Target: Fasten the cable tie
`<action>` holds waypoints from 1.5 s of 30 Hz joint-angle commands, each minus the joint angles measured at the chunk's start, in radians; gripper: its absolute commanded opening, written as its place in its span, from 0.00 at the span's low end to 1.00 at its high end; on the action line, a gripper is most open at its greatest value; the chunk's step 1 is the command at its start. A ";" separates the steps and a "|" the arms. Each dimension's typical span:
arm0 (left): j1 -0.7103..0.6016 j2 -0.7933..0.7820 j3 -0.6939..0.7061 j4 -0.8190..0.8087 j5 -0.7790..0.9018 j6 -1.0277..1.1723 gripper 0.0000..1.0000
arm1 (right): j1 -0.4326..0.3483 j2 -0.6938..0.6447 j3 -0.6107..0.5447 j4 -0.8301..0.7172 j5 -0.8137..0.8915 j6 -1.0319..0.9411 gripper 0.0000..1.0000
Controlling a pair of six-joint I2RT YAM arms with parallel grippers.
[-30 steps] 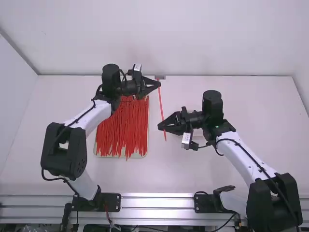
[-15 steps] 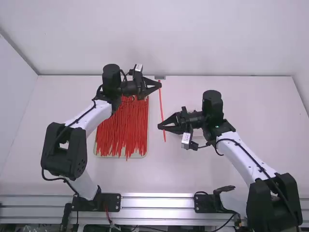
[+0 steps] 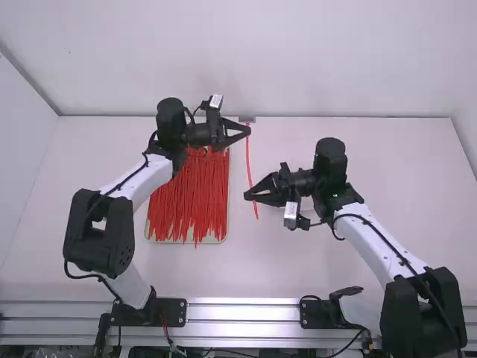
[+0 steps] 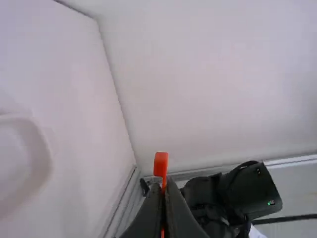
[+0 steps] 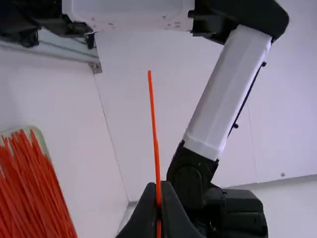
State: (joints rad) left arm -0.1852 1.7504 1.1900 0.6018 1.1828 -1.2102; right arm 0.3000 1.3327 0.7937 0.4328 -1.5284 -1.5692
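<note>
1. Here, the left gripper pinches the square head of a thin red cable tie.
2. The right gripper squeezes its smooth lower part.
3. The tie hangs over the table, near the far edge.

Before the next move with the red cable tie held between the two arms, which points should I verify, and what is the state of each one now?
1. Grip of the left end effector on the thin red plastic cable tie, just below its head: ok, shut on it.
2. Grip of the right end effector on the same strap: ok, shut on it.
3. Tie kept apart from the pile of loose red ties: ok.
4. The tail tip inserted into the head: not ok; it points away, free.
5. Toothed side of the strap facing correctly: cannot tell.
</note>
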 commanded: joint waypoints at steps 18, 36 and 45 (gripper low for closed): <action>0.005 -0.007 -0.006 -0.025 0.005 0.057 0.02 | 0.002 0.003 -0.010 0.097 -0.019 0.343 0.00; 0.023 -0.007 -0.006 -0.013 -0.059 0.198 0.02 | 0.003 0.003 -0.009 0.154 -0.019 0.587 0.00; 0.048 -0.007 -0.006 0.140 -0.015 0.198 0.02 | 0.022 0.003 -0.009 0.214 0.031 0.762 0.00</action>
State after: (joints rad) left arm -0.1585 1.7504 1.1900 0.7319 1.1854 -1.0302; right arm 0.3115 1.3331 0.7933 0.6464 -1.4761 -0.8875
